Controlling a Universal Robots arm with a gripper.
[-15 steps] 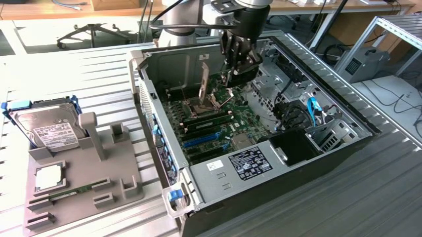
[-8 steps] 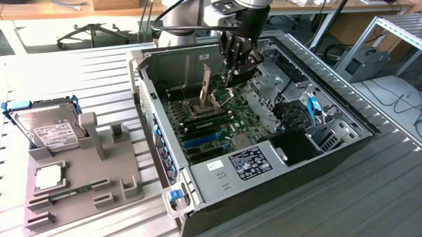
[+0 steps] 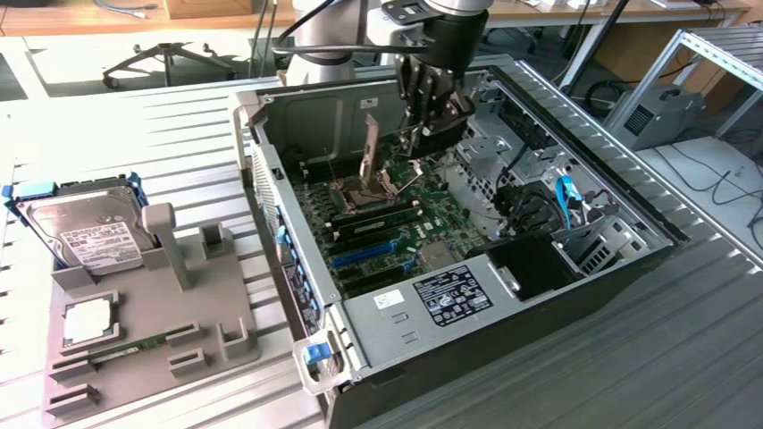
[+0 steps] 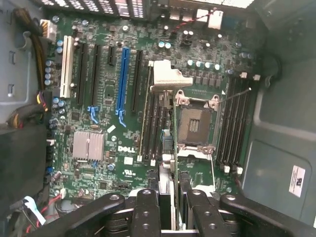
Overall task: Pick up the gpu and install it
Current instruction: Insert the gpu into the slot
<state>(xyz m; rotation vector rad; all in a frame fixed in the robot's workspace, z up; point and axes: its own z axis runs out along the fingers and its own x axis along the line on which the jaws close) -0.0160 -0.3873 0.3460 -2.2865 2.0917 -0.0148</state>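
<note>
My gripper (image 3: 424,121) hangs inside the open computer case (image 3: 620,268), above the motherboard (image 3: 381,223), and is shut on the gpu (image 3: 439,139). In the wrist view the gpu (image 4: 168,81) shows edge-on. It is a thin green board edge running out from between the black fingers (image 4: 148,212), with a silver end bracket at its far end. It hovers over the memory slots beside the open processor socket (image 4: 193,123), clear of the board. The long blue expansion slot (image 4: 122,81) lies off to one side of the card.
At the exterior view's left, a grey fixture (image 3: 143,304) holds a silver hard drive (image 3: 89,234), a square chip (image 3: 88,322) and a narrow memory stick (image 3: 120,353). Cables and a drive cage (image 3: 560,214) crowd the case's right side. Case walls surround the gripper.
</note>
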